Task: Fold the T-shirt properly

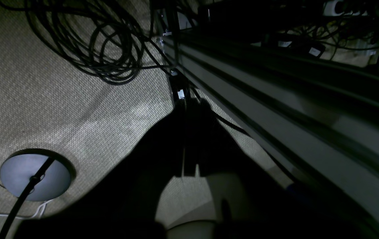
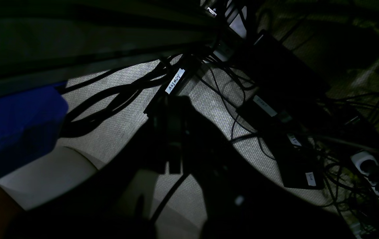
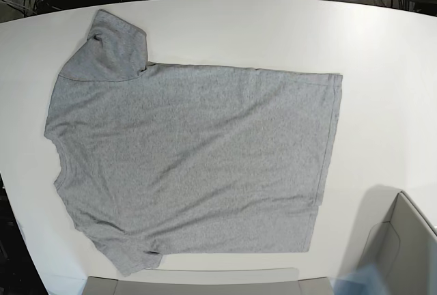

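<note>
Base looks straight down on table (image 3: 382, 56); both wrist views face the floor (image 1: 60, 109).

The T-shirt (image 3: 191, 162) is heather-grey and short-sleeved, lying flat and fully unfolded, plain side up, on the white table. Its neck faces left and its hem faces right. One sleeve points to the far left corner, the other to the near left edge. Light creases cross the body; no lettering shows.
</note>
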`<move>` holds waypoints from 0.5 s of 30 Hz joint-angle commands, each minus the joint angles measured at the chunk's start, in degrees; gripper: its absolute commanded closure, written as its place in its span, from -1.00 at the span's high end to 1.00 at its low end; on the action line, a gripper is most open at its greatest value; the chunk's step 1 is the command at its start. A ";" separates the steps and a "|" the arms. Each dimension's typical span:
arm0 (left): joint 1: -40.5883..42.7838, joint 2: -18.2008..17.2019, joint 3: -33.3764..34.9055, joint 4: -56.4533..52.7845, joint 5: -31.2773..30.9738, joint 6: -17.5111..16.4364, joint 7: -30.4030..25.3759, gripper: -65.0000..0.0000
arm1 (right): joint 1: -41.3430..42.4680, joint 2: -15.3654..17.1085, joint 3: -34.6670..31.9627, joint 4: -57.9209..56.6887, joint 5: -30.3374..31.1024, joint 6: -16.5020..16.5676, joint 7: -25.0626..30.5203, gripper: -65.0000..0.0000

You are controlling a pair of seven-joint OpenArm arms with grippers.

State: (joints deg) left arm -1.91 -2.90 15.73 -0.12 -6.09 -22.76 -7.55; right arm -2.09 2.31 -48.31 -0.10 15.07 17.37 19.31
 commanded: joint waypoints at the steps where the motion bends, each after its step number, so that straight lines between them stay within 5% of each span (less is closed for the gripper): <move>1: 0.02 0.04 -0.12 0.12 -0.20 -0.40 -0.14 -1.00 | -0.51 -0.15 0.09 0.10 0.27 0.96 0.43 -1.00; 15: 0.64 0.04 -0.12 0.12 -0.20 -0.40 -0.14 -1.00 | -0.33 0.38 0.01 0.10 0.18 0.96 0.43 -1.00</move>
State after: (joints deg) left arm -1.69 -2.96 15.73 -0.12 -6.11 -22.76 -7.57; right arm -2.33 2.52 -48.31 -0.10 15.05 17.37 19.16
